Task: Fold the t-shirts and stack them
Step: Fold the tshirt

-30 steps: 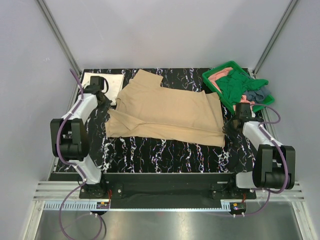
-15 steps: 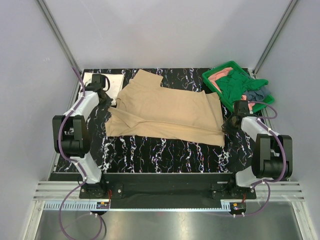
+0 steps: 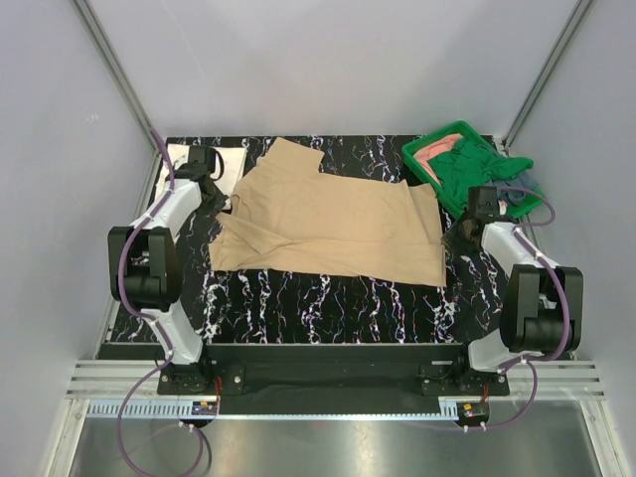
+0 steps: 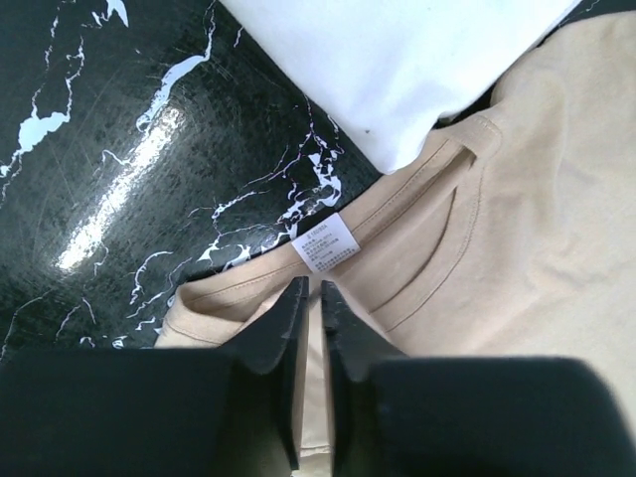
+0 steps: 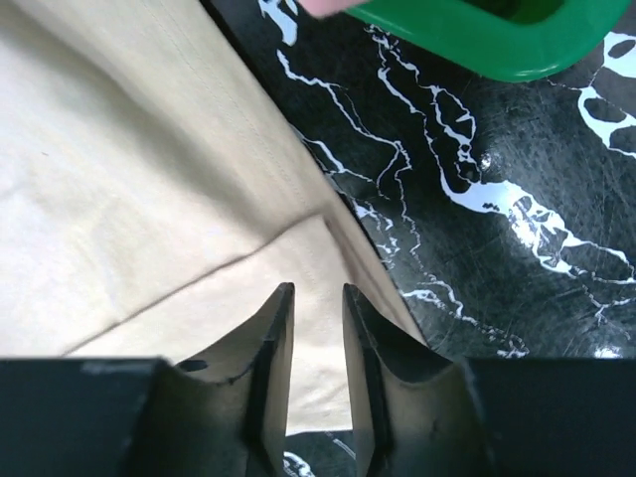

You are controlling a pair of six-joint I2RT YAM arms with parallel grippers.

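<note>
1. The tan, soft cloth short-sleeved t-shirt (image 3: pixel 328 224) lies spread out in the middle of the table, a little wrinkled, with its collar toward the left side.
2. The left fingers (image 4: pixel 281 343) stand over this collar, near the small white label (image 4: pixel 326 241). They are nearly closed, with only a thin slit between them. I cannot tell if they pinch the cloth.
3. The right fingers (image 5: pixel 268 348) hang over the tan shirt's right edge. They are a little apart and nothing is between them.
4. A folded cream-white t-shirt (image 3: pixel 227 159) lies in the far left corner, just beside the tan collar.
5. The green plastic tray (image 3: pixel 429 138) in the far right corner holds a crumpled dark green t-shirt (image 3: pixel 467 171) and a salmon-pink t-shirt (image 3: pixel 434 151). A grey-blue t-shirt (image 3: pixel 517 187) lies at its right rim.
6. All rest on the black table with white veins (image 3: pixel 328 298).
</note>
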